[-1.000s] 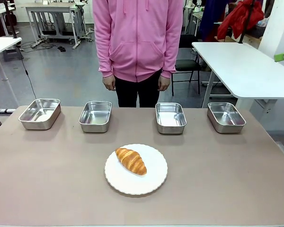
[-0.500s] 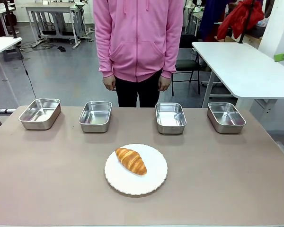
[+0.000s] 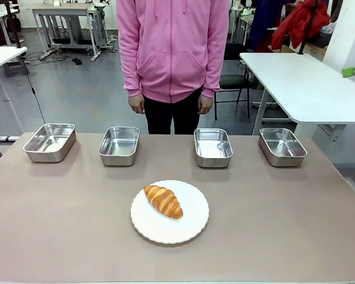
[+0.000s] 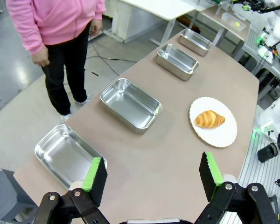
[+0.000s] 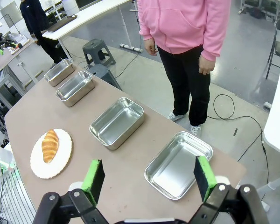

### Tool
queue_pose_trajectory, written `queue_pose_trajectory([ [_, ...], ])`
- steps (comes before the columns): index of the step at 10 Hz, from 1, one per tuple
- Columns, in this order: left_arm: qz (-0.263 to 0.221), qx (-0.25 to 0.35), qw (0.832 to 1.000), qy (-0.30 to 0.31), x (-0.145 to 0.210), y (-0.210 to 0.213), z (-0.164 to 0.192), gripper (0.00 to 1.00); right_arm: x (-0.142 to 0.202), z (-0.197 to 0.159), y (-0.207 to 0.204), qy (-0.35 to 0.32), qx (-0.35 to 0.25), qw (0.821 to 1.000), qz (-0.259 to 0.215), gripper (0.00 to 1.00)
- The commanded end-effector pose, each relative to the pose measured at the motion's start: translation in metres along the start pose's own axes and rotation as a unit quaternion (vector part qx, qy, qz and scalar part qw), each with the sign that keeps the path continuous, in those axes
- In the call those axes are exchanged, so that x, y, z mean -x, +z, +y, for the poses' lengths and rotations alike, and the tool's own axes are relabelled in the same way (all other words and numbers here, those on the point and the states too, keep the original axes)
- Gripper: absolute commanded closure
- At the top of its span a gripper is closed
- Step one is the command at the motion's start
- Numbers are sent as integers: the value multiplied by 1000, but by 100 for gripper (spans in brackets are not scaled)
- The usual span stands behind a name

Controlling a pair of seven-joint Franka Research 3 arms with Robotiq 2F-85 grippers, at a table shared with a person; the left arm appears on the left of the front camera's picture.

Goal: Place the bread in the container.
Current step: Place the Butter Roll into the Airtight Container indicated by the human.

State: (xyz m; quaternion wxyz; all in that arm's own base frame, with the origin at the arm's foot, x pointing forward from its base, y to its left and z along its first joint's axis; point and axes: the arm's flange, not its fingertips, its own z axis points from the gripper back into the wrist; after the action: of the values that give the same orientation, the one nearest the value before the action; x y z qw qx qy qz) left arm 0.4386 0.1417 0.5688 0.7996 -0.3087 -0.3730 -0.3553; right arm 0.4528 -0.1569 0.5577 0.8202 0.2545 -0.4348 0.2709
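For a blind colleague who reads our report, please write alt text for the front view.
A golden-brown ridged croissant lies on a round white plate near the middle of a brown table. Behind it, four shallow rectangular stainless-steel pans stand in a row along the far edge, and a person in a pink hooded top stands beyond them.

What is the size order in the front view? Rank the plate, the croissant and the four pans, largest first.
1. White plate, largest.
2. Steel pans, alike, unranked, farther from camera: far-left pan, inner-left pan, inner-right pan, far-right pan.
3. Croissant, smallest.
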Motion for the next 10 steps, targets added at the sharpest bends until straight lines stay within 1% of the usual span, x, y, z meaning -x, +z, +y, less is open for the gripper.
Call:
queue_pose_trajectory([
  [1,-1,0,1000,-2,-1,1,-1,0,0,2,-1,1,-3,1000,-5,0],
  [10,-1,0,1000,-2,-1,1,-1,0,0,2,-1,1,-3,1000,-5,0],
])
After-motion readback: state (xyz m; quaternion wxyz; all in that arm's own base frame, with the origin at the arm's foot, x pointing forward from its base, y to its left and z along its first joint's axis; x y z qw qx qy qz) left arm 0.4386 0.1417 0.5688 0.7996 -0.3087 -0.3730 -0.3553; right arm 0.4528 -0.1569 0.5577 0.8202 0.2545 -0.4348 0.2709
